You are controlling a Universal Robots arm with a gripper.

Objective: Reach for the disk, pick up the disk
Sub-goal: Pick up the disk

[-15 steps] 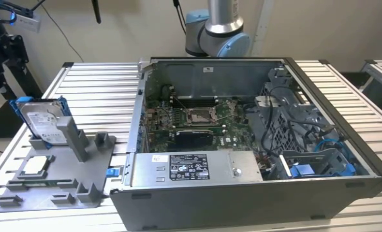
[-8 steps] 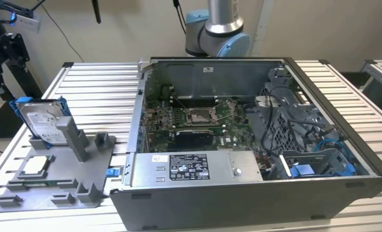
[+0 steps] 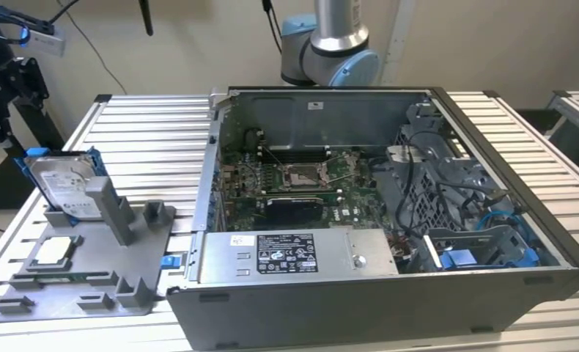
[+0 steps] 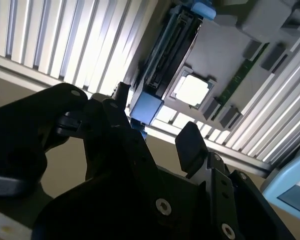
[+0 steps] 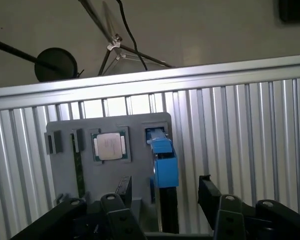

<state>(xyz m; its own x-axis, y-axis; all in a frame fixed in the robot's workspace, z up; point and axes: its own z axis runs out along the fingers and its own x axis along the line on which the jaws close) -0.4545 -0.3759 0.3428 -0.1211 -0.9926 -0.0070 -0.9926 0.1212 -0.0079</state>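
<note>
Disk (image 3: 64,187): upright in grey holder (image 3: 94,257) on table (image 3: 143,132). Reach step in hand; tool (image 5: 164,192) spread wide, empty, not touching it. Grasp calls for straddling its blue-framed edges squarely.

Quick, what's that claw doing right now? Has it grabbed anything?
The claw: open, holding nothing. Its fingers stand apart on either side of the disk, not clamped on it.

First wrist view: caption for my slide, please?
Open gripper aligned with the blue-framed disk standing on edge in the grey holder.
</note>
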